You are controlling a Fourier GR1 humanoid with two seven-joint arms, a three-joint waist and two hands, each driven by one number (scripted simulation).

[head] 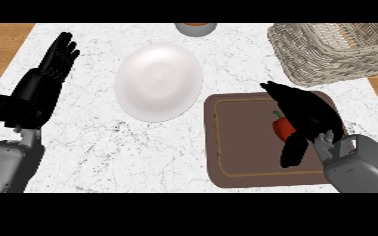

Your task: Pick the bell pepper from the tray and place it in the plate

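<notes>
Basket [325, 55]: wicker, top right of the bench [96, 145], just beyond the tray's far right corner, partly cut by the edge of the view.
Bowl [196, 28]: small, grey, orange inside, at the far edge above the plate; only part of it shows.
Plate [159, 82]: white, round, glossy, centre-left, just beside the tray's top left corner and not touching it.
Tray [244, 155]: brown, rounded corners, thin inset line round the rim, lower right.
In the way: nothing lies between tray and plate, only bare marble.
Pepper [283, 128]: red, green stem pointing to the far side, on the right half of the tray; the right side of it is hidden by the hand.
Right hand [310, 115]: over the pepper; fingers [284, 97] stretched out past it toward the tray's far rim, thumb hanging down on the near side – released, not clenched on the pepper.
Left hand [40, 87]: at the left edge, released, fingers up – resting, well apart from the plate.
</notes>
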